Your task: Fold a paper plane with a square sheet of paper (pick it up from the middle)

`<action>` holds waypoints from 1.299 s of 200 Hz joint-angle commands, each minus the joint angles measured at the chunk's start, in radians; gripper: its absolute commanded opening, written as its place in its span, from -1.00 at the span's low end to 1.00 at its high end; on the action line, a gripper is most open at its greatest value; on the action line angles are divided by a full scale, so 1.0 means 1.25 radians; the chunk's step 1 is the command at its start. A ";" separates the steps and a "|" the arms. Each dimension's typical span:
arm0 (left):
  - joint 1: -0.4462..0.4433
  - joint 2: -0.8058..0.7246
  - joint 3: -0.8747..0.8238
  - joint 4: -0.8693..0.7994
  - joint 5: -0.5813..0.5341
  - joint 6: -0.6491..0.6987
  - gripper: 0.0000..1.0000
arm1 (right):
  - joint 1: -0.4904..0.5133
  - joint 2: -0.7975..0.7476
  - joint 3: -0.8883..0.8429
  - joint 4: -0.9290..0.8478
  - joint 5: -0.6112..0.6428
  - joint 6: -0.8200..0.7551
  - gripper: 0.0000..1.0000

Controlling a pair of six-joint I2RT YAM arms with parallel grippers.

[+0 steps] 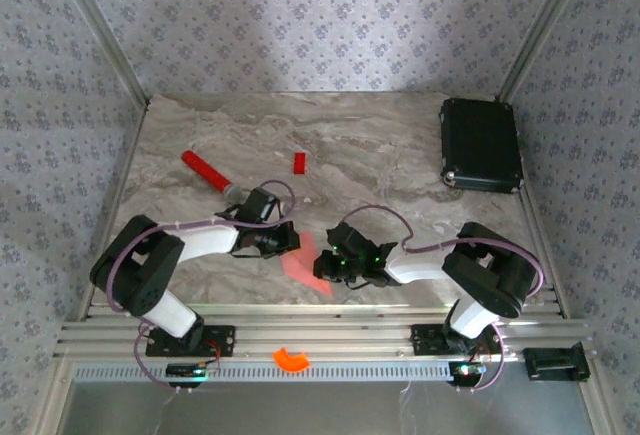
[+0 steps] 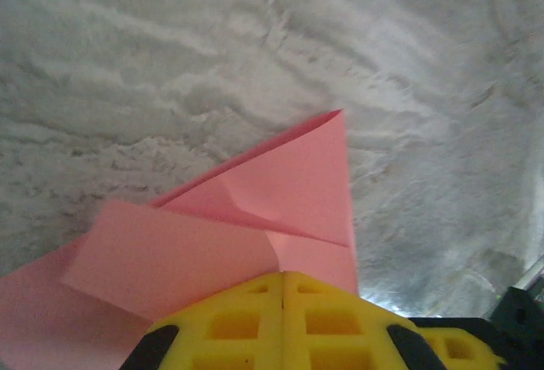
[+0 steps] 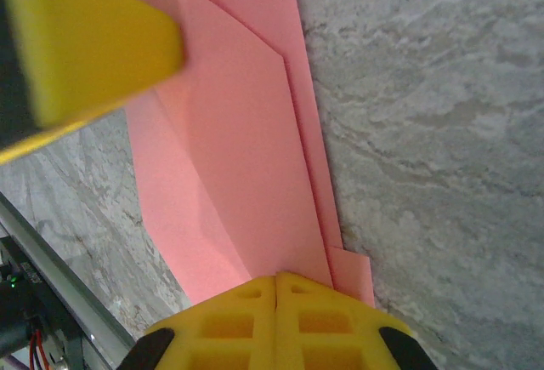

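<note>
Pinching one creased pink sheet [image 1: 303,263]

Left gripper [image 2: 283,278] and right gripper [image 3: 276,281], yellow jaws closed, each clamp my matte salmon sheet. Wrist cameras show me layered folds and a sharp tip. Beyond them on marbled tabletop [image 1: 400,135]: one red stick [image 1: 208,173], one red block [image 1: 298,161], one black case [image 1: 481,144].

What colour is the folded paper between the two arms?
Plain salmon pink, no print. The folded paper shows best in the right wrist view.
</note>
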 commanded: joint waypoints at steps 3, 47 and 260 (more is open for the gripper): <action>-0.005 0.029 0.012 0.028 0.006 -0.018 -1.00 | -0.004 0.034 -0.019 -0.154 0.023 -0.024 -1.00; -0.002 0.032 0.019 0.000 -0.004 -0.003 -1.00 | -0.007 0.040 0.020 -0.171 0.015 -0.047 -1.00; 0.001 0.051 0.021 -0.021 -0.002 0.017 -1.00 | -0.014 -0.002 0.001 -0.170 0.049 -0.047 -0.99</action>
